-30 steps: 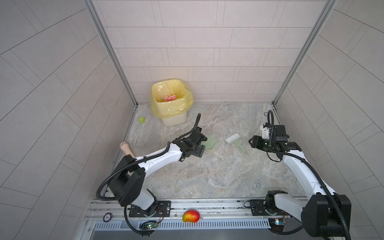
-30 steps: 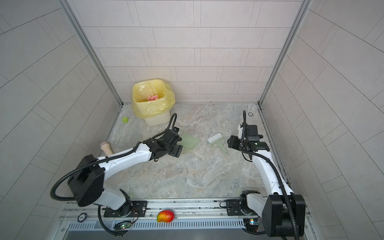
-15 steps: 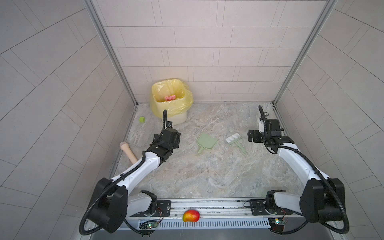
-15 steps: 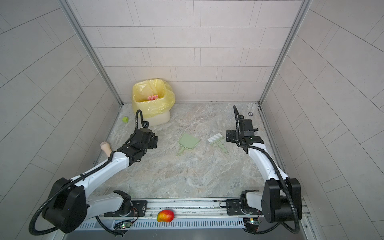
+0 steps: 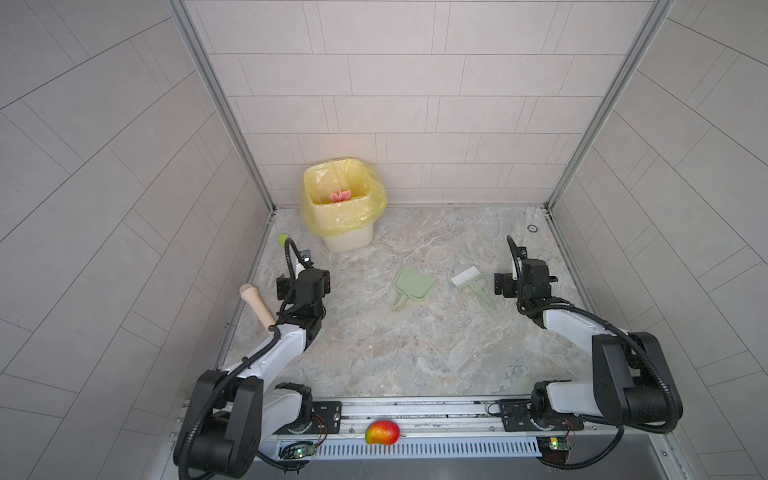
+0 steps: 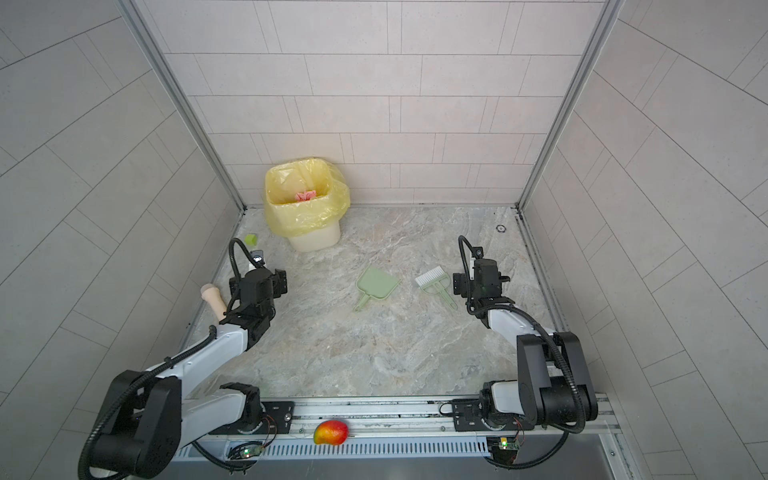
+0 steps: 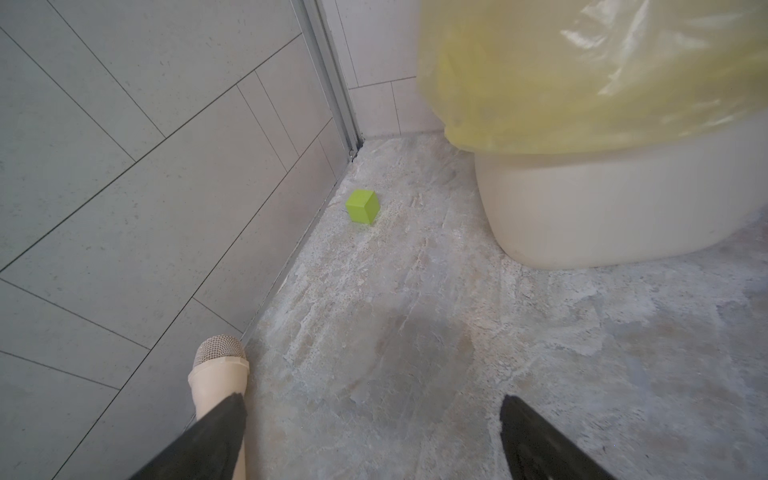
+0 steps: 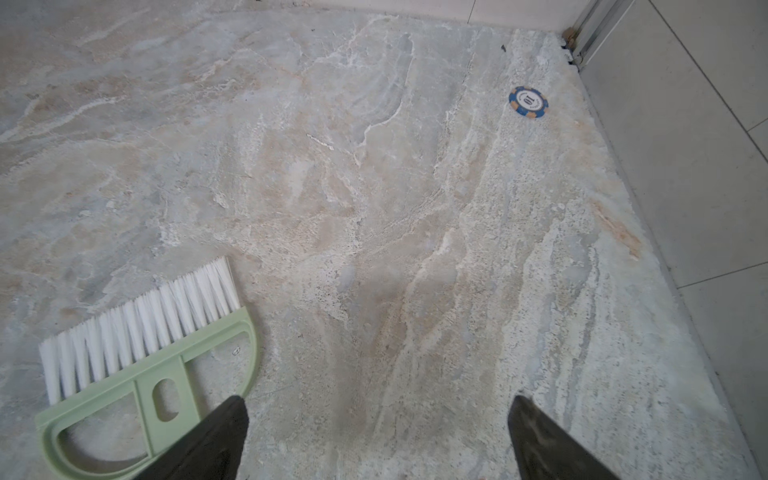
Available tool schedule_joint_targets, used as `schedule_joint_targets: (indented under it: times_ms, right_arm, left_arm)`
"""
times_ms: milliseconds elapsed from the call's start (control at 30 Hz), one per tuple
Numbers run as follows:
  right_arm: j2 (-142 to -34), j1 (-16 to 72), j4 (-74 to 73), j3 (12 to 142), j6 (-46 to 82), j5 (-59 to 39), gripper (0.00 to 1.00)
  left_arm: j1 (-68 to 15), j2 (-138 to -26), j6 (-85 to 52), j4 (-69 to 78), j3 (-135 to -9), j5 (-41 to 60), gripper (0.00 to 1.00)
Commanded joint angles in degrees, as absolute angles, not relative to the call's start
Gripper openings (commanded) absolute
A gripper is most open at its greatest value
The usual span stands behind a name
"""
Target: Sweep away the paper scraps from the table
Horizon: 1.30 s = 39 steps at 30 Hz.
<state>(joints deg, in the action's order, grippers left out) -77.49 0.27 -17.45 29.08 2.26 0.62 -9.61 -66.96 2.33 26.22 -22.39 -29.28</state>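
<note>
Scraps [image 5: 340, 195]: pink wads, inside the yellow-lined bin [image 5: 348, 241] at the back left of the worktop [image 5: 415, 345].
Dustpan [image 5: 413, 284], brush [image 5: 467, 279]: lying mid-worktop, apart.
Left gripper [image 7: 370, 411]: jaws spread, empty, near bin.
Right gripper [image 8: 378, 409]: jaws spread, empty, just beside brush.

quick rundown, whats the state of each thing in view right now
paper scraps, inside the bin, none visible on the table
bin, upright, lined
dustpan, lying flat, unheld
brush, lying flat, unheld
left gripper, open, empty
right gripper, open, empty
green cube, resting on the table
mango, lying off the table at the front
</note>
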Motion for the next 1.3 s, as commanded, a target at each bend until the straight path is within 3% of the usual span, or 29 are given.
schedule_joint_targets:
  times_ms: [0, 200, 433, 667, 1267]
  right_arm:
    - [-79.28, 0.41, -29.68, 27.34, 0.01, 1.63, 0.99]
    - [-81.97, 0.98, -37.72, 24.88, 0.19, -0.09, 0.99]
    - [-86.20, 2.12, -46.30, 22.04, -1.08, 1.32, 1.00]
    - [-86.07, 2.54, -45.70, 22.23, -0.88, 2.11, 0.99]
    - [-86.05, 2.52, -45.60, 22.24, -0.87, 2.17, 0.99]
  left_arm:
    - [-9.31, -69.59, 5.11, 39.39, -20.30, -27.32, 1.00]
    - [-9.19, -77.37, 4.01, 47.37, -20.21, -21.02, 1.00]
    - [-9.14, -86.55, 3.27, 58.57, -18.65, -22.82, 1.00]
    - [-9.22, -92.37, 3.02, 64.48, -18.41, -23.72, 1.00]
    - [-9.17, -92.35, 2.55, 62.55, -19.31, -24.63, 1.00]
